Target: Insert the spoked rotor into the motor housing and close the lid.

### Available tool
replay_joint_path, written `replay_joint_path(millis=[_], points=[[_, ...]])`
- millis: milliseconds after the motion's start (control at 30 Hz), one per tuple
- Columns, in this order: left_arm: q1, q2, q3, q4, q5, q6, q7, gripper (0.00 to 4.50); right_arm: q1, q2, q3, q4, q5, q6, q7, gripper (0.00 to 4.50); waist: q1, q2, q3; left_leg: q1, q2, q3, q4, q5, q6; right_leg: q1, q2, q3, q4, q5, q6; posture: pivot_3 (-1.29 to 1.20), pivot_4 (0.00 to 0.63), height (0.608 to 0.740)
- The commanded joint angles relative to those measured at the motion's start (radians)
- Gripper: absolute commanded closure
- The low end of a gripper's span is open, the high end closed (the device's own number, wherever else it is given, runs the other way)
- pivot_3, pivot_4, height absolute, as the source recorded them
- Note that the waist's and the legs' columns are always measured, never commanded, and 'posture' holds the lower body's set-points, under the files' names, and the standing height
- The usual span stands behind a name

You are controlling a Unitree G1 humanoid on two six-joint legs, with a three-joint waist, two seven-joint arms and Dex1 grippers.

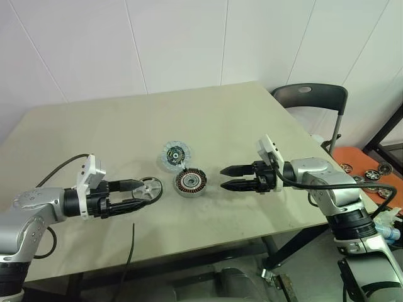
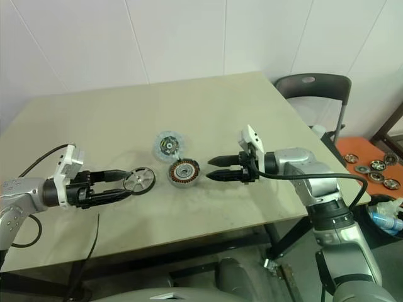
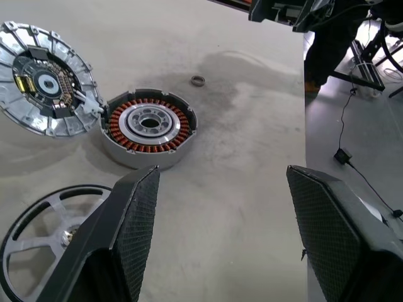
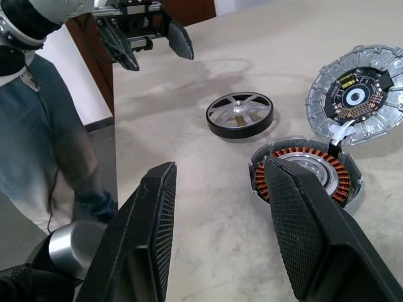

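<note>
Your left gripper (image 1: 135, 194) has its jaws spread wide and empty, with the spoked rotor (image 1: 149, 189) lying flat on the table (image 1: 252, 126) right at their tips. The right gripper (image 1: 232, 177) is also parted and empty, pointing at the motor housing (image 1: 190, 183) from just to its right.

The rotor is thin and lies flush on the table, so you risk the jaws sliding over its rim or shoving it right into the housing instead of lifting it. A tilted grasp would likely make it jam on the housing's wall or scrape the copper windings when you lower it.

The lid (image 1: 175, 155) touches the housing's far-left edge, and a thin white lead seems to join the two. Bump the housing and the lid moves with it; drag the lid carelessly and you may strain that lead.

A small ring (image 3: 198, 80) sits loose on the table just right of the housing; don't sweep it away.

You have open table far and right of the parts. The near edge is closer to the rotor, so avoid pulling toward it.
</note>
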Motion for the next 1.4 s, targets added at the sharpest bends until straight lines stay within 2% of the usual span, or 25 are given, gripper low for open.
replay_joint_path(millis=[33, 533, 1100, 1400], points=[[0.015, 0.010, 0.054, -0.029, -0.025, 0.003, 0.012, 1.06, -0.039, 0.006, -0.014, 0.007, 0.004, -0.017, 0.015, 2.25, 0.000, 0.000, 0.000, 0.000, 0.000, 0.000, 0.000, 0.000, 0.000, 0.000, 0.000, 0.000, 0.000, 0.000, 0.000, 0.00, 0.000, 0.740], [0.060, 0.024, 0.104, -0.048, -0.024, 0.009, 0.004, 1.06, -0.071, 0.024, 0.006, 0.052, -0.020, -0.042, 0.054, 2.25, 0.000, 0.000, 0.000, 0.000, 0.000, 0.000, 0.000, 0.000, 0.000, 0.000, 0.000, 0.000, 0.000, 0.000, 0.000, 0.00, 0.000, 0.740], [0.032, 0.024, 0.091, -0.021, -0.008, -0.001, 0.003, 1.06, -0.039, 0.047, 0.009, 0.008, -0.007, -0.023, 0.029, 2.25, -0.001, 0.001, 0.001, 0.000, 0.000, 0.000, 0.000, 0.000, 0.000, -0.001, 0.000, 0.000, 0.000, 0.000, 0.000, 0.00, 0.000, 0.740], [-0.016, 0.003, 0.043, -0.019, 0.000, -0.001, 0.010, 1.06, -0.039, 0.053, 0.018, 0.005, -0.016, -0.035, 0.025, 2.25, -0.001, 0.001, 0.001, 0.000, 0.000, 0.000, 0.000, 0.000, 0.000, -0.001, 0.000, 0.000, 0.000, 0.000, 0.000, 0.00, 0.000, 0.740]])
